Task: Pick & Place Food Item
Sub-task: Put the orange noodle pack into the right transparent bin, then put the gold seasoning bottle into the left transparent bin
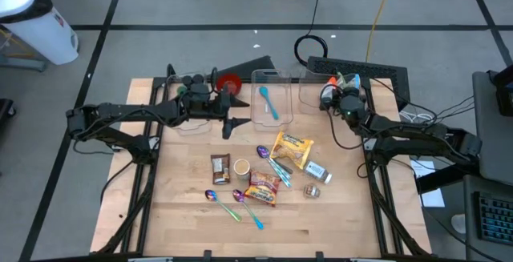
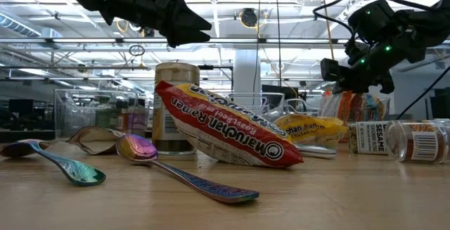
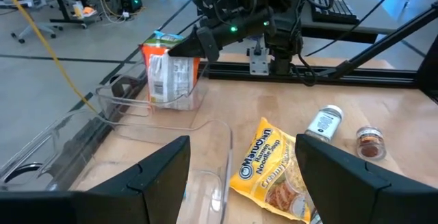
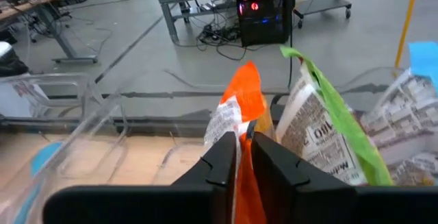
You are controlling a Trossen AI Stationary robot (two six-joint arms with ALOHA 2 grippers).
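Pinching the orange snack packet by its top edge, the right tool hangs over the clear bin at the upper right of the high view, jaws nearly closed, probably lowering it beside packets already there. The left tool, open and empty, waits at upper centre. Packet lettering is unreadable; the bin's floor is hidden.
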